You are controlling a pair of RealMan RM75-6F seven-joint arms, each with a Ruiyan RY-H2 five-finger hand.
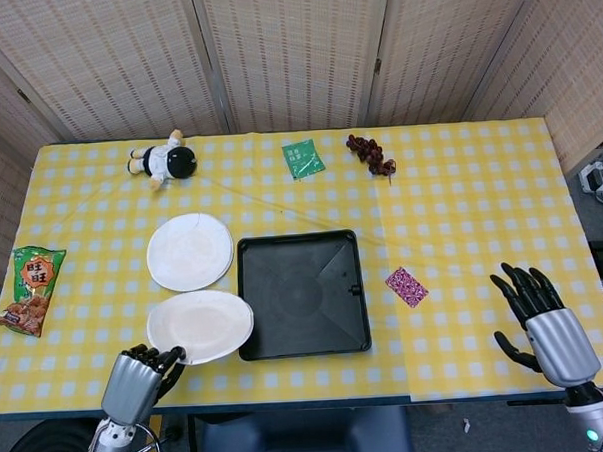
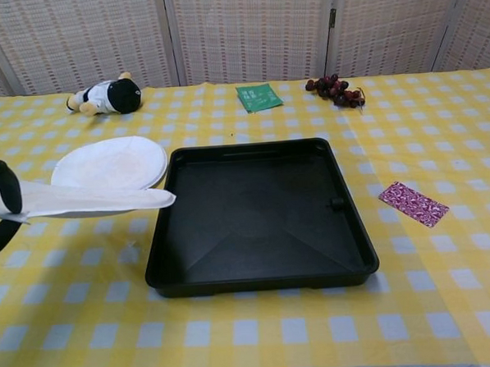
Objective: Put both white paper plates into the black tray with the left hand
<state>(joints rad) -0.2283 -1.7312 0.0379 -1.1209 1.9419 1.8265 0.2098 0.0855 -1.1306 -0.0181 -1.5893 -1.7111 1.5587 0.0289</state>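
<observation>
While the left hand (image 1: pixel 138 381) pinches the near rim of one white paper plate (image 1: pixel 200 327), that plate hangs lifted above the tabletop (image 1: pixel 461 209), its far edge reaching over the left wall of the black tray (image 1: pixel 302 295). From the chest view the held plate (image 2: pixel 81 199) is seen almost edge-on, tilted slightly, with dark fingers (image 2: pixel 2 184) wrapped at its left end. A second white paper plate (image 1: pixel 190 251) lies flat on the yellow checked cloth just beyond the held one, close to the tray's left side; nothing lies in the tray. At the right front corner the right hand (image 1: pixel 542 321) hovers with fingers spread, holding nothing. Near the left edge sits a snack bag (image 1: pixel 27 291) printed with red Chinese characters reading 旺旺. A green packet (image 1: pixel 303 158) carries white lettering too small to read. A plush doll (image 1: pixel 162 160), dark grapes (image 1: pixel 370 154) and a small magenta patterned packet (image 1: pixel 406 286) also lie on the cloth.
</observation>
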